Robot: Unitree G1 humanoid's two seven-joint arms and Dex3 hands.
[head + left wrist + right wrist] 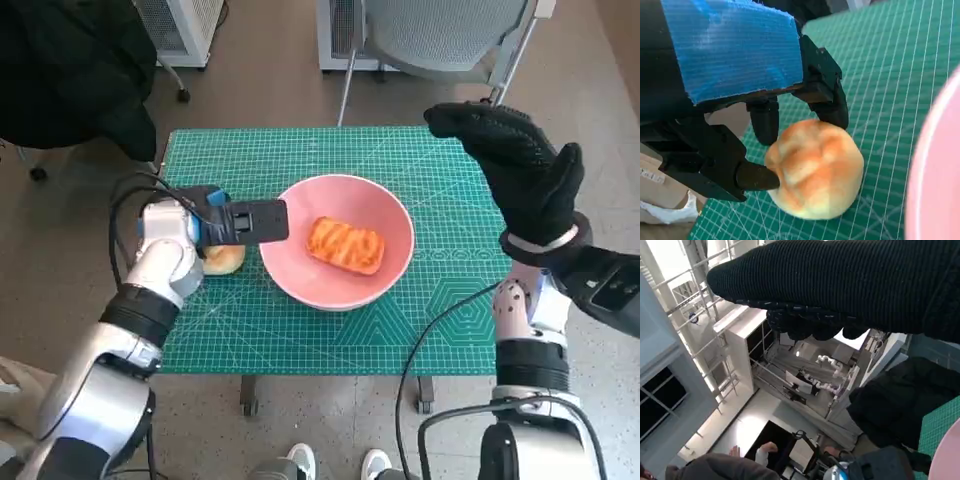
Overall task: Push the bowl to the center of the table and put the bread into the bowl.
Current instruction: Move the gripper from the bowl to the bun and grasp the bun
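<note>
A pink bowl stands near the middle of the green mat, with a flat toasted slice of bread inside it. A round bread roll lies on the mat just left of the bowl. My left hand reaches over the roll. In the left wrist view, the fingers curl over the roll and the thumb presses its side, with the bowl's rim close by. My right hand is raised above the table's right side, holding nothing, its glove facing the room.
The green cutting mat covers the small table. A grey chair stands behind it and a black coat hangs at the back left. Shoes show at the front edge. A person appears in the right wrist view.
</note>
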